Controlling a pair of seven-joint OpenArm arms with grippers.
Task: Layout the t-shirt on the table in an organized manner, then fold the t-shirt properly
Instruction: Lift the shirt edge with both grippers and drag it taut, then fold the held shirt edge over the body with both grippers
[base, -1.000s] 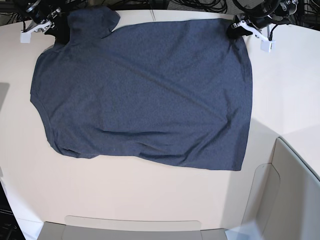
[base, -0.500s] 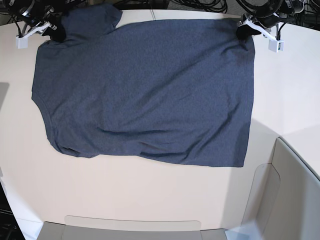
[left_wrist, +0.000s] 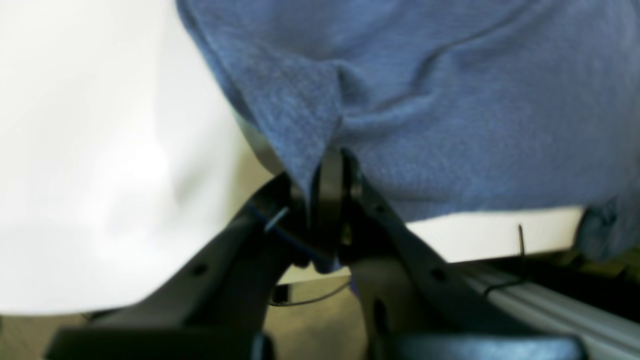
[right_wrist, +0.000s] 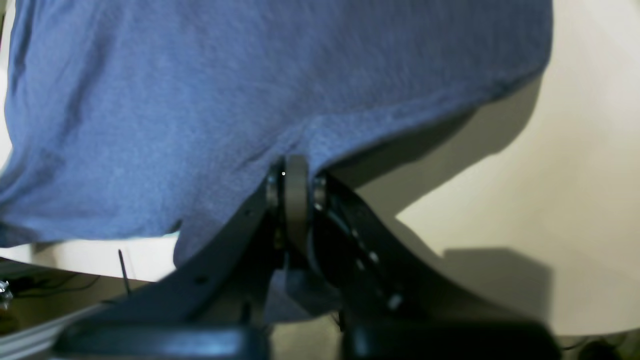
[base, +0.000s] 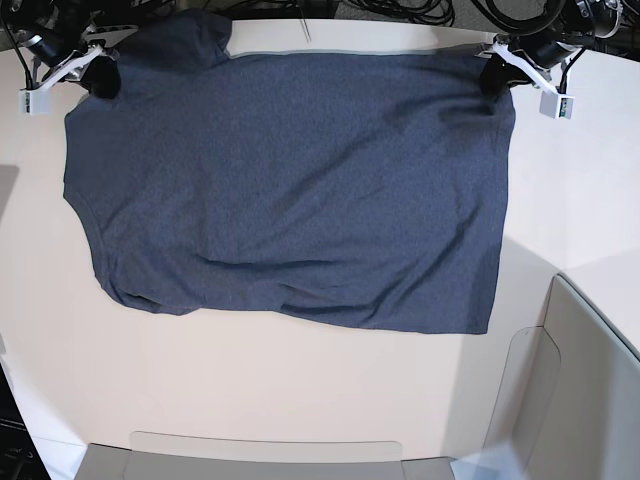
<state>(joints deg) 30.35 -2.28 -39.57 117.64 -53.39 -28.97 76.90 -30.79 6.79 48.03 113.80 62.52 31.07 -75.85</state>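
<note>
The t-shirt (base: 290, 190) lies spread across the worktop (base: 300, 390), its far corners clamped by the left claw (base: 492, 75) at two o'clock and the right claw (base: 100, 75) at ten o'clock.

1. The t-shirt (base: 290, 180), dark heathered navy-grey with short sleeves, is spread out over the bench (base: 250, 390), plain side up; no lettering is seen.
2. Its body runs across the base view, straight hem toward that view's right, rounded edge toward its left.
3. One sleeve is seen at the far edge, upper left.
4. Shallow creases are seen across the cloth.
5. The two far corners are bunched and lifted well above the bench.
6. The bench is smooth, pale beige, far larger than the shirt.
</note>
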